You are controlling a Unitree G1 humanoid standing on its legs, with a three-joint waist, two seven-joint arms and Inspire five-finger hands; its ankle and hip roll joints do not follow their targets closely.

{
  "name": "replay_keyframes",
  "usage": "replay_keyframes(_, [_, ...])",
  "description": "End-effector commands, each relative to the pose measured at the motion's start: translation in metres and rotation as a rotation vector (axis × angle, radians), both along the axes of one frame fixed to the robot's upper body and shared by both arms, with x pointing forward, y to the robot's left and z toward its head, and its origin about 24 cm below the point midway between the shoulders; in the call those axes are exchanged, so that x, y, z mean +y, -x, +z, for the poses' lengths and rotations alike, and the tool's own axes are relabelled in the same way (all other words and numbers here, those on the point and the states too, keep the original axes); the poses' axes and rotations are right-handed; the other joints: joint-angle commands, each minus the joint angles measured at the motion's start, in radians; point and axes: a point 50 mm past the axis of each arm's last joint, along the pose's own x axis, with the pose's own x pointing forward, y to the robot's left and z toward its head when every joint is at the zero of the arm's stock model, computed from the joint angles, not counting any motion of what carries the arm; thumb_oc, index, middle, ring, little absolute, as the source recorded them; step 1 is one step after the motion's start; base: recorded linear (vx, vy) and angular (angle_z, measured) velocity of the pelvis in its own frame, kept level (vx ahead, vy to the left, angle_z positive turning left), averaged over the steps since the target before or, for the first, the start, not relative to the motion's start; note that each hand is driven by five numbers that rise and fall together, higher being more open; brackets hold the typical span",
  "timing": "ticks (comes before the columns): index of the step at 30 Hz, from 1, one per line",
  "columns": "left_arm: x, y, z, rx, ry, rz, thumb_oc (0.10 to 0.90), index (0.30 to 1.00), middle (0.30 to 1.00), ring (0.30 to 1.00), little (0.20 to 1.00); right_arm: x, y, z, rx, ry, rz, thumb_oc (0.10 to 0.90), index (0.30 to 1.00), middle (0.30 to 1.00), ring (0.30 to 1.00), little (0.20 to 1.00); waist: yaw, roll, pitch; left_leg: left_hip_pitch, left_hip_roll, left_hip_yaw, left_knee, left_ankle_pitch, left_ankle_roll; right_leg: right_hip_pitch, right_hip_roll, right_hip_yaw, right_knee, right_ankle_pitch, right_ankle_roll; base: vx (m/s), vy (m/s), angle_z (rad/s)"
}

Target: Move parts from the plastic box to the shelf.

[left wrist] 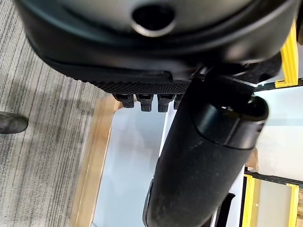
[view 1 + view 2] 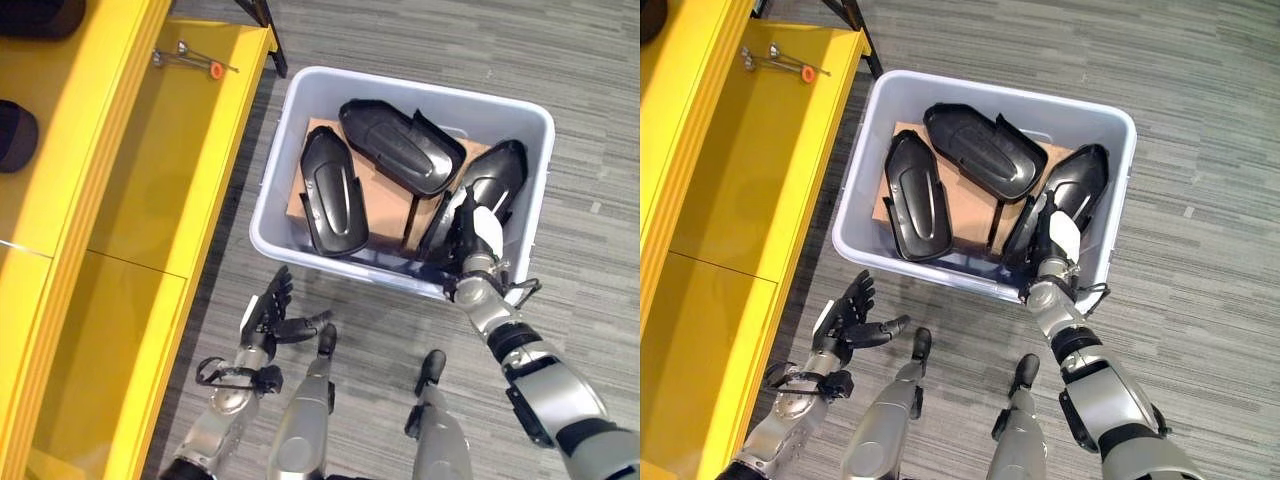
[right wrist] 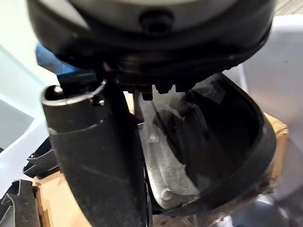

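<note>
A pale grey plastic box (image 2: 400,82) stands on the carpet and holds three black moulded parts on a cardboard sheet (image 2: 385,200). One part (image 2: 330,192) lies at the left and one (image 2: 400,145) across the back. The third part (image 2: 495,175) leans against the box's right wall. My right hand (image 2: 478,238) reaches over the front rim and rests at this part's lower end, fingers straight along it. The right wrist view shows the part's hollow inside (image 3: 222,137) just past the thumb (image 3: 99,156). My left hand (image 2: 265,315) hovers open over the floor near the box's front left corner.
The yellow shelf (image 2: 150,170) runs along the left, its lower bay beside the box. A small metal tool with an orange tip (image 2: 195,58) lies at the bay's far end. Dark objects (image 2: 15,135) sit on the upper level. A black stand leg (image 2: 270,40) lies behind the shelf.
</note>
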Motion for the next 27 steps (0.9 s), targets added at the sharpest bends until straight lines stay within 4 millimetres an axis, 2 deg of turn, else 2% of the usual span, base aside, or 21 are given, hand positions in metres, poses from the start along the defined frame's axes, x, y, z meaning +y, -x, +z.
replay_keyframes(1, [-0.005,0.001,0.032,-0.171,0.040,-0.072,0.900,1.000,1.000,1.000,1.000,-0.034,-0.003,0.027,-0.052,0.088,-0.070,0.900,1.000,1.000,1.000,1.000,0.031,0.012,-0.034,-0.018,0.023,0.037,0.046,-0.044,0.027,-0.008,-0.092,0.013,0.147,-0.075,0.028,0.00,-0.003,0.04])
replay_keyframes(9, [-0.005,-0.001,0.032,-0.171,0.042,-0.077,0.900,1.000,1.000,1.000,1.000,-0.038,-0.006,0.045,-0.088,0.183,-0.041,0.900,1.000,1.000,1.000,1.000,0.029,0.011,-0.038,-0.022,0.021,0.035,0.049,-0.046,0.027,-0.010,-0.092,0.009,0.150,-0.077,0.028,0.00,0.002,0.00])
replay_keyframes(11, [-0.003,-0.002,0.033,-0.174,0.039,-0.061,0.900,1.000,1.000,1.000,1.000,-0.032,-0.006,0.059,-0.171,0.176,-0.015,0.900,1.000,1.000,1.000,1.000,0.020,0.003,-0.038,-0.022,0.024,0.038,0.050,-0.048,0.027,-0.013,-0.089,0.012,0.151,-0.078,0.027,0.00,0.000,0.00])
replay_keyframes(14, [-0.001,-0.003,0.033,-0.172,0.039,-0.045,0.900,1.000,1.000,1.000,1.000,-0.028,-0.004,0.066,-0.222,0.182,0.004,0.900,1.000,1.000,1.000,1.000,0.013,-0.002,-0.037,-0.021,0.026,0.039,0.050,-0.049,0.028,-0.015,-0.088,0.015,0.153,-0.078,0.026,0.00,0.000,0.00])
replay_keyframes(22, [0.005,-0.004,0.032,-0.171,0.046,0.013,0.900,1.000,1.000,1.000,1.000,-0.025,0.023,0.075,-0.402,0.153,0.006,0.900,1.000,1.000,1.000,1.000,-0.025,-0.023,-0.037,-0.020,0.033,0.042,0.053,-0.055,0.029,-0.018,-0.086,0.023,0.153,-0.082,0.023,0.00,0.000,0.00])
replay_keyframes(27, [0.007,-0.002,0.031,-0.167,0.044,0.027,0.900,1.000,1.000,1.000,1.000,-0.023,0.035,0.078,-0.471,0.137,0.001,0.900,1.000,1.000,1.000,1.000,-0.033,-0.031,-0.042,-0.018,0.033,0.044,0.052,-0.056,0.030,-0.017,-0.086,0.025,0.151,-0.082,0.024,0.00,-0.002,-0.01])
